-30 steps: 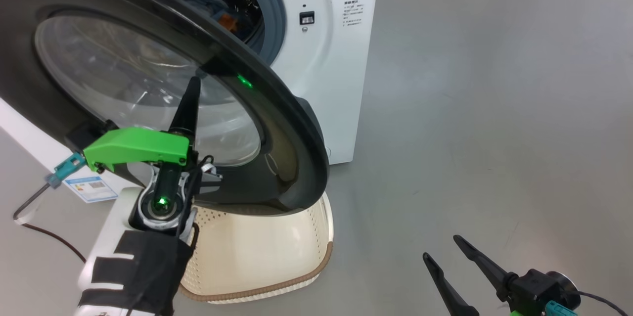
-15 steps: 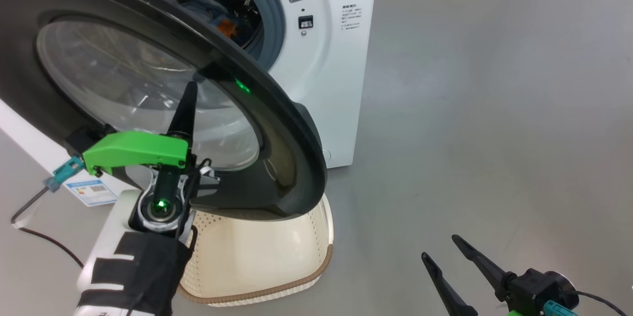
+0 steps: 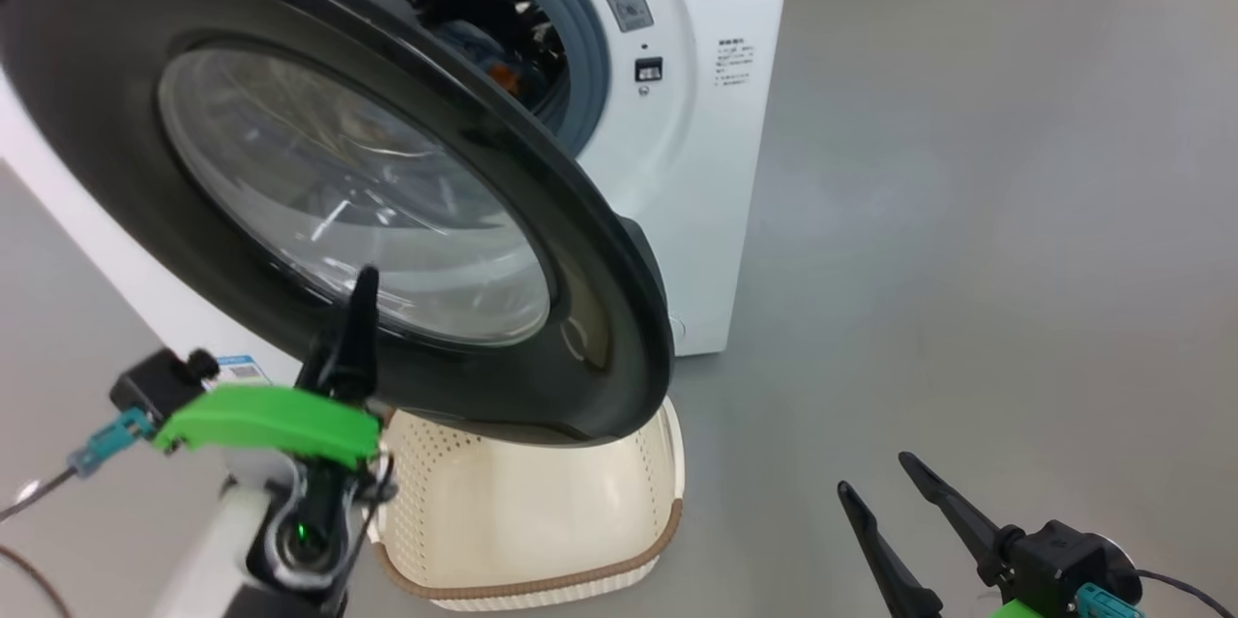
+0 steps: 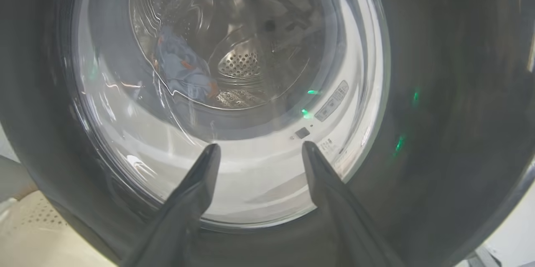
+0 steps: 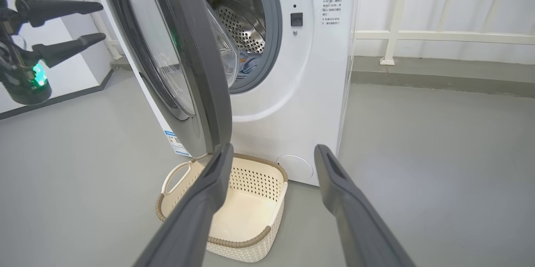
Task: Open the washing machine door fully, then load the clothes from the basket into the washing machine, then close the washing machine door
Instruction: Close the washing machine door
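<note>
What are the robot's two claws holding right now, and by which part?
Nothing. The left gripper is open, facing the glass of the washing machine door; the right gripper is open too, with nothing between its fingers.

Quick rundown of your bot's looks: the left gripper (image 4: 260, 146) has two long, dark grey fingers (image 4: 190, 200) tapering to blunt tips. Its wrist wears an angular, bright green cover (image 3: 266, 420). Just left of the green cover sits a small black block (image 3: 160, 381) with a teal connector (image 3: 102, 439). Right below the green cover you've got a round metal-rimmed housing (image 3: 302, 533) with a tiny green light, black cables (image 3: 382, 492) and a pale forearm (image 3: 208, 550). Way right of the green cover, your right gripper (image 3: 873, 473) has the same pointy fingers, a chunky black body (image 3: 1049, 550), a teal plug (image 3: 1098, 602) and a thin black cable (image 3: 1180, 584).
</note>
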You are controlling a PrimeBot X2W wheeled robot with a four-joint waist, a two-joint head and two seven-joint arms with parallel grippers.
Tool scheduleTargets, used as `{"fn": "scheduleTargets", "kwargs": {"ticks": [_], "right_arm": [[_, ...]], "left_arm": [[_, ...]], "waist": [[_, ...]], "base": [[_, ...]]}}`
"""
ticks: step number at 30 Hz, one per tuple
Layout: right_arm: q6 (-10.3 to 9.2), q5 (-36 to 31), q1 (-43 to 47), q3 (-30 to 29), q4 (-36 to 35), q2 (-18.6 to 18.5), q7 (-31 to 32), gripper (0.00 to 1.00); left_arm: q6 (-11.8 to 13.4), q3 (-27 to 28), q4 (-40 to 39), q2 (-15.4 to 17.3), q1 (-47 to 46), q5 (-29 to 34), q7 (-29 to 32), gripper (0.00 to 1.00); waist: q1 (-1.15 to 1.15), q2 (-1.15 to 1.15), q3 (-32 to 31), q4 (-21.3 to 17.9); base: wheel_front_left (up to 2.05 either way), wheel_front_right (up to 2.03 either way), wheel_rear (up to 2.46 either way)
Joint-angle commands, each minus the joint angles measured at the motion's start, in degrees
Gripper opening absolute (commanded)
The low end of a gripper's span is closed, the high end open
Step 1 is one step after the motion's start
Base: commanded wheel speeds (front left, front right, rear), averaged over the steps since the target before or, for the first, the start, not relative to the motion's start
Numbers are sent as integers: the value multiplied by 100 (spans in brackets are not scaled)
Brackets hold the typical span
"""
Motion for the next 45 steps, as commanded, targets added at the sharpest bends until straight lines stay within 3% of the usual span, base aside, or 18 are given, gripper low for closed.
{"fn": "scheduleTargets", "kwargs": {"ticks": [1, 6, 8, 16, 25, 32, 40, 41, 42, 43, 45], "right_arm": [[9, -28, -9, 60, -106, -30, -28, 100], [9, -85, 24, -70, -113, 5, -28, 100], [9, -94, 28, -90, -113, 14, -28, 100], [9, -153, 121, -290, -176, 96, -28, 100], [9, -357, 229, -908, -331, 297, -28, 100], [9, -525, 395, -1231, -346, 398, -28, 100], [9, -557, 425, -1324, -256, 450, -28, 100], [9, -553, 430, -1317, -229, 452, -28, 85], [9, -548, 429, -1312, -209, 452, -28, 19], [9, -541, 422, -1308, -211, 452, -28, 0], [9, -516, 432, -1284, -183, 446, -28, 0]], "left_arm": [[118, 56, -275, 297, 67, 397, -124, 100], [711, -59, -827, 592, 794, 1602, -266, 100], [808, -56, -964, 607, 966, 1813, -273, 100], [1376, 790, -2332, 179, 2419, 3702, -279, 100], [1190, 1573, -2758, -386, 3490, 5367, -280, 100], [1011, 1818, -2876, -583, 3827, 5940, -280, 100], [921, 1928, -2861, -609, 3865, 5999, -281, 100], [927, 1921, -2860, -609, 3858, 5982, -281, 100], [929, 1910, -2855, -609, 3855, 5978, -281, 100], [932, 1903, -2857, -610, 3850, 5952, -281, 100], [943, 1889, -2846, -610, 3846, 5943, -281, 100]], "waist": [[0, 0, -135, 95], [0, 0, -262, 132], [0, 0, -280, 134], [0, 0, -332, 203], [0, 0, -370, 278], [0, 0, -391, 332], [0, 0, -394, 345], [0, 0, -396, 348], [0, 0, -397, 350], [0, 0, -398, 354], [0, 0, -401, 359]], "base": [[0, 0, 0], [0, 0, 0], [0, 0, 0], [0, 0, 0], [0, 0, 0], [0, 0, 0], [0, 0, 0], [0, 0, 0], [0, 0, 0], [0, 0, 0], [0, 0, 0]]}}
